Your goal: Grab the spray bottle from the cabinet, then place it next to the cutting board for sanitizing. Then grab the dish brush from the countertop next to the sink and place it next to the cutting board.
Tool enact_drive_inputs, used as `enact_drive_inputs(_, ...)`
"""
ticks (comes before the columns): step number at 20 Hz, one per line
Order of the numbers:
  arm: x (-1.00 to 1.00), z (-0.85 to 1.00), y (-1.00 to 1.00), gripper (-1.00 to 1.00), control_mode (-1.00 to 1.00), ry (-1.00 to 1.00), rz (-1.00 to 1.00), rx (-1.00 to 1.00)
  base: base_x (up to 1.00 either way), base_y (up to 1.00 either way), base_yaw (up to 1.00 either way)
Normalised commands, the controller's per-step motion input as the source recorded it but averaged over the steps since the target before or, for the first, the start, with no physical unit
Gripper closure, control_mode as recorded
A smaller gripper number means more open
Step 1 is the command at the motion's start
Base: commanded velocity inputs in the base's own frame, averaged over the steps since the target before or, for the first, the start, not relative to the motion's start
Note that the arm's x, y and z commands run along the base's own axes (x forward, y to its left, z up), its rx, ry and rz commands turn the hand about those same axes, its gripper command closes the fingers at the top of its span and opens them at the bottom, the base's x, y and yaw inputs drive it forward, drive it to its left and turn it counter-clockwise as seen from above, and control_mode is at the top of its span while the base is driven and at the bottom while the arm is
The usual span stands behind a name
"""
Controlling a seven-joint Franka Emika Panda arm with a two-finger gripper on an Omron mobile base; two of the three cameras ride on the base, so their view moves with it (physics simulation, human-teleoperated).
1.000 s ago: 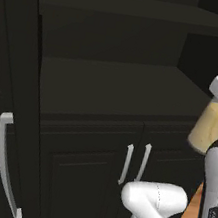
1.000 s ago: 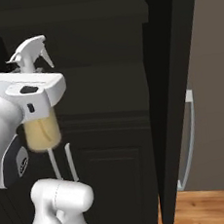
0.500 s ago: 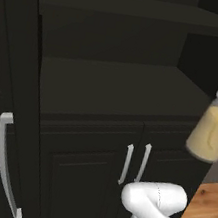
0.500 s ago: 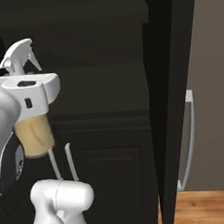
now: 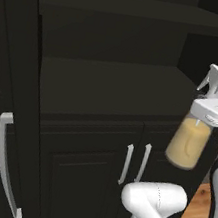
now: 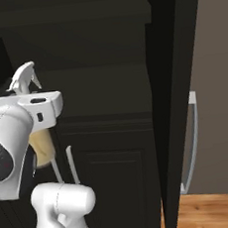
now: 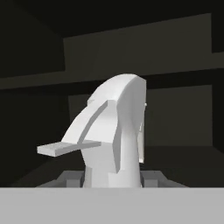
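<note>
In the left base view, the small clear spray bottle of pale yellow-tan liquid [image 5: 188, 144] hangs in the air at the right, out in front of the tall, nearly black wooden cabinet [image 5: 102, 100]. The robot's white hand crosses its neck just under the whitish-grey trigger head. Two slim silver bar handles [image 5: 135, 164] stand side by side on the lower doors, left of the bottle, and a long curved handle [image 5: 7, 164] sits on the open door at far left.

The right base view shows the same bottle [image 6: 41, 143] at the left, mostly hidden behind the white hand, and a strip of wooden floor [image 6: 206, 213] at lower right.

In the hand view, the sprayer head rises close up between the gripper [image 7: 111, 179] fingers, which stand partly closed around the bottle's neck, gripping it.
</note>
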Motion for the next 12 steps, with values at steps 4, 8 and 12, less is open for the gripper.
enact_drive_inputs(4,0.00,-0.13,0.10,1.00,1.00,0.00,0.05,0.00,0.00,0.03,0.01)
enact_drive_inputs(8,0.00,0.00,0.00,1.00,1.00,0.00,0.00,0.00,-0.08,0.14,0.02)
enact_drive_inputs(12,0.00,0.00,0.00,1.00,1.00,0.00,0.00,0.00,-0.15,0.44,-0.10)
